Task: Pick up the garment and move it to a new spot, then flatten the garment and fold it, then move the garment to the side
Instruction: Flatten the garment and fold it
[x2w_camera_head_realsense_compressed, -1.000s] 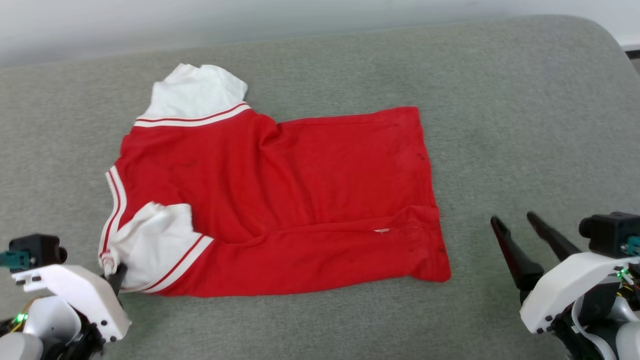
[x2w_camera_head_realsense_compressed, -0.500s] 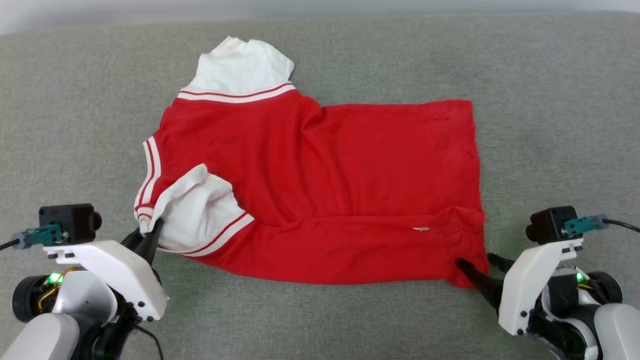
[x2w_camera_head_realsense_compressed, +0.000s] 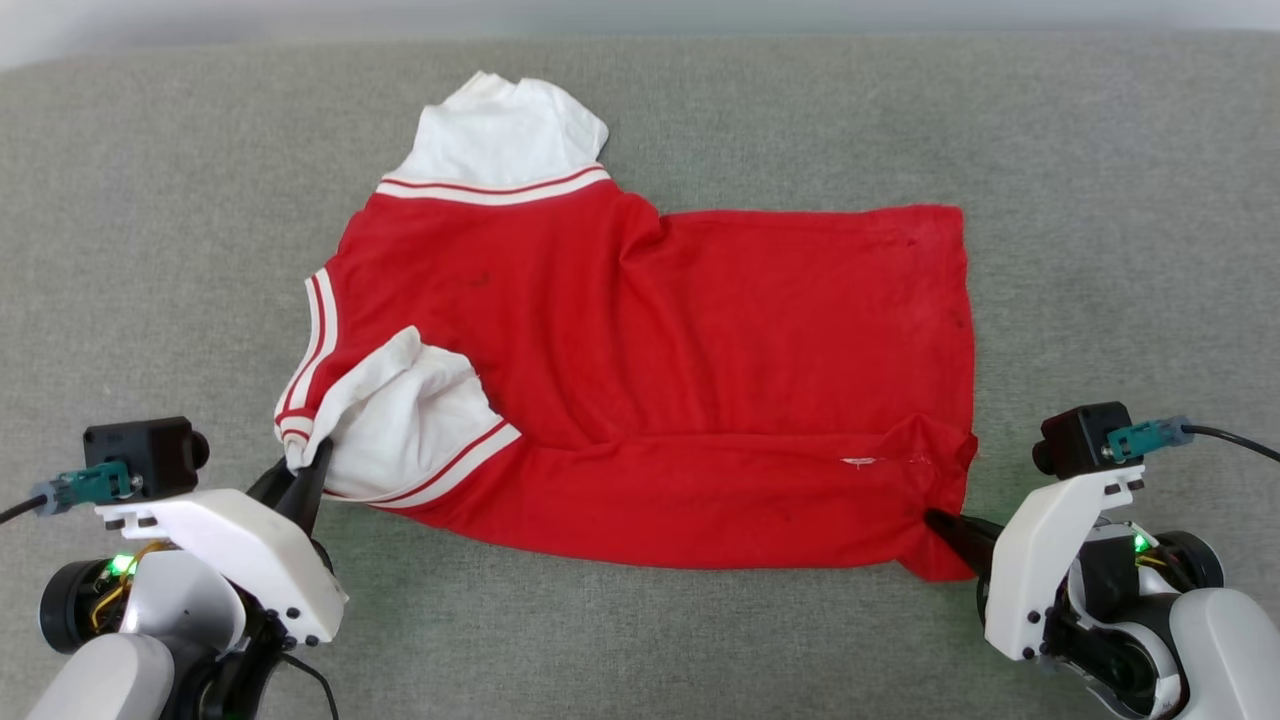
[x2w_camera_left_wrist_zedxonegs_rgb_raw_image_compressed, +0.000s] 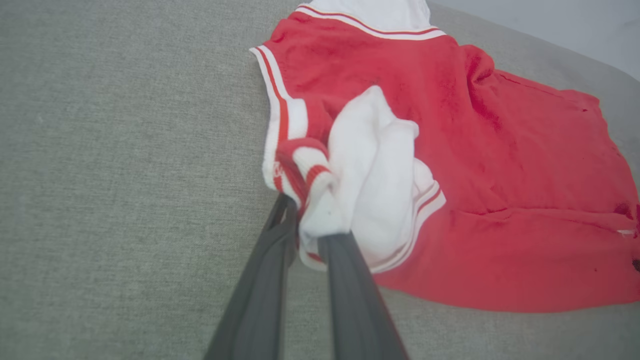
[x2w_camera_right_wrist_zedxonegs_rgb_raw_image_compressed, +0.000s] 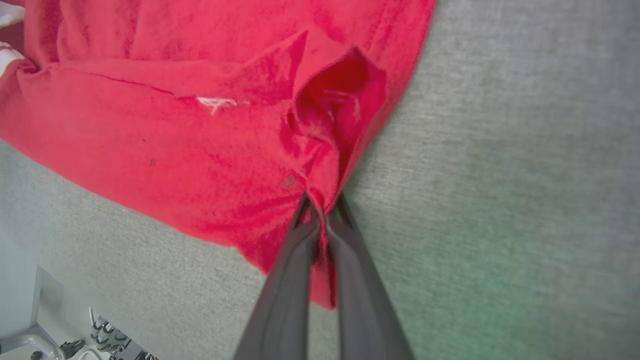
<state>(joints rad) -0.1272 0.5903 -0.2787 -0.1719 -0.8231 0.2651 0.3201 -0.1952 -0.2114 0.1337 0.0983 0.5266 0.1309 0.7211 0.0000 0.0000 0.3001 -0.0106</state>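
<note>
one garment (x2w_camera_head_realsense_compressed: 700, 380) lies on grey fabric (x2w_camera_head_realsense_compressed: 150, 250), perhaps a sofa

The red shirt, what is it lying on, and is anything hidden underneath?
The garment lies on a grey fabric surface, which shows all around it. Anything directly beneath the cloth is covered.

You're looking at a grey-green fabric pad (x2w_camera_head_realsense_compressed: 1100, 200). On it lies a red shirt (x2w_camera_head_realsense_compressed: 720, 340), mostly flat, collar to the left and hem to the right. Its far white sleeve (x2w_camera_head_realsense_compressed: 505, 125) lies spread on the pad. The near sleeve (x2w_camera_head_realsense_compressed: 405, 420) is bunched against the red body, and the near long edge is folded over.
</note>
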